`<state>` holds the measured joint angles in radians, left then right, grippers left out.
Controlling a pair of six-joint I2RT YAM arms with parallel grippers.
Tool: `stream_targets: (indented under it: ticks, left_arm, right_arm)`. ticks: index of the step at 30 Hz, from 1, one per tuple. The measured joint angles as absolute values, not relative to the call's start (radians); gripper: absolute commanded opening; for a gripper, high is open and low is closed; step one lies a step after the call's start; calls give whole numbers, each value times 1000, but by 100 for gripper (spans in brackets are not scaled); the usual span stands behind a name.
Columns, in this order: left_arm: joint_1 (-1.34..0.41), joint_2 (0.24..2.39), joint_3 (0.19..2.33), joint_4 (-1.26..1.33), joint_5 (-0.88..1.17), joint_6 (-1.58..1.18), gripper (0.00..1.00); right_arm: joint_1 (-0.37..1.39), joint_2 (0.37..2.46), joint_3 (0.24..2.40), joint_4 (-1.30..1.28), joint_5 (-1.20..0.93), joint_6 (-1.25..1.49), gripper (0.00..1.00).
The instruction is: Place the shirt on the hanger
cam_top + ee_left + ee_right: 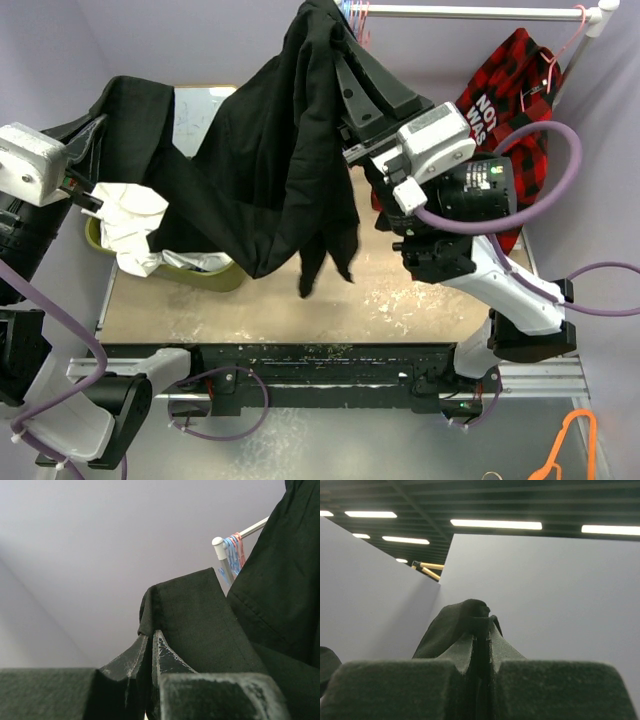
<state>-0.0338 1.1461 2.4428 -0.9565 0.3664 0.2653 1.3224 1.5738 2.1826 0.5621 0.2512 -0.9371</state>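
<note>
Holding shirt (270,150) aloft, pinched tight in left gripper (151,639) and right gripper (482,630); next, likely spreading shoulders between them; hanger not identified.

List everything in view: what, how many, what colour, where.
black shirt: one, black, held up above the table between both grippers
plaid shirt: one, red and black, hanging at the rail's right end
white garment: one, white, in the bin
bin: one, olive-green, table's left edge
bunched hangers: several, light-blue and pink, on the rail
orange hanger: one, orange, off the table, near right
rail: one, white, along the top
table: one, tan, below the shirt
left gripper: one, black, shut on black shirt
right gripper: one, black, shut on black shirt
</note>
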Motion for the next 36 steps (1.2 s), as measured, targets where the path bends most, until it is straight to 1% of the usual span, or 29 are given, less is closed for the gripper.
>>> stream_targets:
  ticks: [3, 8, 13, 15, 20, 24, 28, 32, 36]
  left_arm:
    - [-33, 1167, 2463, -955, 392, 247, 8]
    - [-28, 1213, 2520, -939, 439, 217, 8]
    - [-10, 1240, 2547, -918, 505, 175, 8]
    - [-7, 1246, 2549, -908, 530, 163, 9]
    - [4, 1257, 2537, -889, 597, 128, 9]
    - [36, 1274, 2531, -857, 666, 85, 9]
    - [72, 1282, 2496, -815, 723, 44, 9]
    - [87, 1274, 2400, -791, 756, 22, 6]
    - [90, 1246, 2255, -797, 725, 39, 4]
  right_arm:
    - [1352, 1604, 2247, 548, 274, -1040, 0]
    - [1362, 1738, 2470, 538, 290, -1202, 0]
    - [1362, 1758, 2500, 532, 289, -1288, 0]
    - [1362, 1738, 2493, 531, 288, -1290, 0]
    - [1362, 1591, 2360, 547, 290, -1291, 0]
    - [1362, 1546, 2414, 591, 295, -1292, 0]
    - [1362, 1480, 2410, 607, 297, -1281, 0]
    - [1362, 1410, 2338, 606, 306, -1263, 0]
    - [1362, 1383, 2257, 599, 360, -1247, 0]
